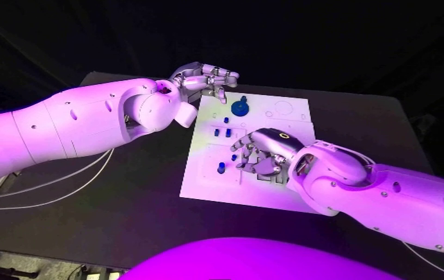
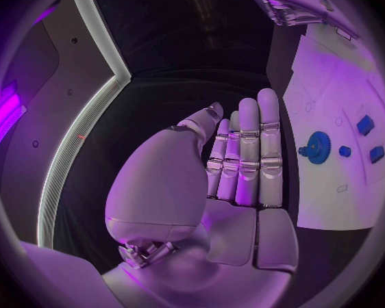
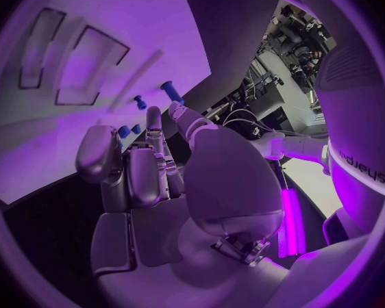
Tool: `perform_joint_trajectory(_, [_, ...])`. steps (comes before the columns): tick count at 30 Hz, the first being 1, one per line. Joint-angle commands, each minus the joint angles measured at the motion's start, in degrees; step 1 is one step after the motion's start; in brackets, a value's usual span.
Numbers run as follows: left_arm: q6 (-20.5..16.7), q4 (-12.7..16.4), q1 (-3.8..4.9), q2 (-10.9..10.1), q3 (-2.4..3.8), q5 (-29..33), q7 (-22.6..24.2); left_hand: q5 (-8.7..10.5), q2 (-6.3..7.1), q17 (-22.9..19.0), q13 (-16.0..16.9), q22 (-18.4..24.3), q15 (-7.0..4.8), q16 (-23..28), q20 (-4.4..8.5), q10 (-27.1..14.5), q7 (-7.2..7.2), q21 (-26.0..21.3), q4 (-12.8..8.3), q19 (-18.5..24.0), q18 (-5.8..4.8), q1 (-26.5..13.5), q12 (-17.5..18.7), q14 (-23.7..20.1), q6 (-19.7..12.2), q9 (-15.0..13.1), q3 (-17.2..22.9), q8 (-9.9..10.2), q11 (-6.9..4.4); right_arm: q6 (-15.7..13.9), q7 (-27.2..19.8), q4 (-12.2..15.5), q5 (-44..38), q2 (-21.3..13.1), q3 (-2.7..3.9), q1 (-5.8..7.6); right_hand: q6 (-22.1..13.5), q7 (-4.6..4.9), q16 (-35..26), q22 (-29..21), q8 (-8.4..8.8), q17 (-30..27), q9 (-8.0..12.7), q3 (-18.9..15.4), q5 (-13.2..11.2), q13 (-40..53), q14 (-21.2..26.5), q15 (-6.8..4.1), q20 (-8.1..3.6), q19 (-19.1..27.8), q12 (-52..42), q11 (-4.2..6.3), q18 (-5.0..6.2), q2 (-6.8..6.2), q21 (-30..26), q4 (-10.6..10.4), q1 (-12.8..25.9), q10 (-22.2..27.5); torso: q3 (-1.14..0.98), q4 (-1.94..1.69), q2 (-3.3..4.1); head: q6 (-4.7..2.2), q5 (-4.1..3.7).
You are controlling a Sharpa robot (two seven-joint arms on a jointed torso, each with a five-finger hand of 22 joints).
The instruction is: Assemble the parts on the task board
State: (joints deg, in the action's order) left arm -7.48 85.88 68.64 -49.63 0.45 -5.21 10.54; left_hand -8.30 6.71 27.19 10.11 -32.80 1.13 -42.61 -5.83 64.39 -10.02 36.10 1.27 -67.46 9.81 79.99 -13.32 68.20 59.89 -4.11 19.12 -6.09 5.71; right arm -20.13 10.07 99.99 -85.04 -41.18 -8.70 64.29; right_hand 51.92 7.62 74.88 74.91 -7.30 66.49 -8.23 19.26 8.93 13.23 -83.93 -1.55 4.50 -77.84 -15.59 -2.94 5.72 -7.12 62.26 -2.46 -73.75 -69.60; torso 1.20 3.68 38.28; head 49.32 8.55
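One task board (image 1: 205, 178), two robot hands

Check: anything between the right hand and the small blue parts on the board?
Nothing visible. The right hand hangs over the task board, with the small blue parts just beside its fingertips and only bare board between. The left hand sits at the board's far edge, empty.

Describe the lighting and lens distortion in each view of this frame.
Head view: magenta light washes the task board and both arms, background black. Left wrist view: fisheye bends the board's edges beside the left hand. Right wrist view: the right hand looms large, board curved.
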Motion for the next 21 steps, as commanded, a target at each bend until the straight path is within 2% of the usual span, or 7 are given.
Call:
perform_joint_trajectory(1, [0.8,0.1,0.04,0.0,0.00,-0.1,0.2,0.05,-0.31,0.0,-0.1,0.0,0.09,0.3,-0.14,-0.5,0.07,-0.3,-0.2,0.5,0.67,0.0,-0.4,-0.5,-0.5,0.0,-0.3,-0.1,0.03,-2.8,-3.0,1.1,13.9,-3.6,0.12,1.47,4.9,0.22,0.0,3.4,-2.35,0.1,-0.9,-1.1,-0.1,1.8,-1.7,0.23,0.30,0.1,-2.5,-0.23,-0.28,0.40,-0.2,-0.4,0.4,-1.9,0.17,0.41,-0.34,-0.51,-1.33])
perform_joint_trajectory(3, [0.8,0.1,0.04,0.0,-0.02,-0.1,0.2,0.05,-0.31,0.0,-0.1,0.0,0.09,0.3,-0.14,-0.5,0.07,-0.3,-0.2,0.5,0.67,0.0,-0.4,-0.5,-0.5,0.0,-0.3,-0.1,0.03,-1.9,-2.6,1.6,18.9,-6.8,0.16,2.29,7.5,-0.60,1.0,4.2,-3.69,1.6,-1.6,-2.6,0.9,4.4,-2.1,-0.16,0.16,-0.9,-6.1,0.59,-0.56,0.51,1.6,-1.4,1.6,-3.7,0.28,0.68,-0.57,-0.55,-1.95])
perform_joint_trajectory(5, [0.7,0.1,0.04,-0.1,-0.05,-0.1,0.3,0.05,-0.31,0.0,-0.1,0.0,0.09,0.3,-0.14,-0.5,0.07,-0.3,-0.2,0.5,0.67,0.0,-0.4,-0.5,-0.5,0.0,-0.3,-0.1,0.03,-1.4,-2.0,1.9,21.9,-9.2,0.18,2.70,9.2,-1.56,2.5,5.1,-4.91,3.5,-2.6,-5.2,4.7,8.9,-2.7,-0.72,-0.47,-1.9,-11.6,1.85,-0.88,0.70,3.5,-3.0,3.8,-4.7,0.33,0.91,-0.78,-0.61,-2.59])
perform_joint_trajectory(6, [0.7,0.1,0.04,-0.1,-0.08,-0.1,0.3,0.05,-0.31,0.0,-0.1,0.0,0.09,0.3,-0.14,-0.5,0.07,-0.3,-0.2,0.5,0.67,0.0,-0.4,-0.5,-0.5,0.0,-0.3,-0.1,0.03,-1.1,-1.5,2.1,23.2,-10.6,0.18,2.87,9.8,-2.21,3.5,5.7,-5.72,4.8,-3.6,-7.0,6.7,18.0,-3.0,-1.50,-0.86,-2.6,-20.9,2.54,-1.21,1.06,4.7,-3.7,4.3,-5.4,0.34,1.07,-0.88,-0.63,-2.80])
perform_joint_trajectory(9, [0.6,0.0,0.03,-0.2,-0.26,-0.1,0.4,0.05,-0.31,0.0,-0.1,0.0,0.09,0.3,-0.14,-0.5,0.07,-0.3,-0.2,0.5,0.67,0.0,-0.4,-0.5,-0.5,0.0,-0.3,-0.1,0.03,-0.2,1.4,3.2,23.8,-15.0,0.15,2.81,10.2,-3.32,6.7,7.6,-8.54,9.2,-7.3,-11.5,7.7,46.8,-3.8,-2.22,-1.80,-4.4,-48.3,3.39,-1.89,2.71,8.6,-5.5,5.3,-8.7,0.22,1.63,-1.18,-0.64,-3.29])
perform_joint_trajectory(14, [-0.1,-0.1,-0.04,-0.2,-0.60,0.0,1.2,0.05,-0.33,0.0,-0.1,0.0,0.10,0.3,-0.15,-0.5,0.07,-0.3,-0.2,0.5,0.67,0.0,-0.4,-0.6,-0.5,0.0,-0.3,-0.1,0.03,-0.1,6.3,5.6,17.5,-18.7,0.05,1.61,8.6,-3.42,9.7,9.6,-10.66,13.8,-11.3,-16.1,10.3,56.7,-4.4,-2.21,-1.76,-6.1,-57.1,3.25,-2.75,3.77,12.6,-7.7,5.6,-9.5,-0.04,2.16,-1.63,-0.45,-3.82])
perform_joint_trajectory(21, [-0.3,-0.4,-0.22,-0.1,-0.92,0.1,1.5,0.05,-0.33,0.0,-0.1,0.0,0.10,0.3,-0.15,-0.5,0.07,-0.3,-0.2,0.5,0.67,0.0,-0.4,-0.6,-0.5,0.0,-0.3,-0.1,0.03,-1.2,12.9,7.1,10.2,-20.1,-0.09,-0.64,6.9,-2.99,11.0,10.3,-10.64,16.0,-13.1,-18.9,10.4,57.9,-4.7,-1.93,-1.70,-6.7,-57.7,2.66,-2.96,3.58,14.0,-8.8,5.3,-9.1,-0.19,2.79,-2.09,0.01,-4.21])
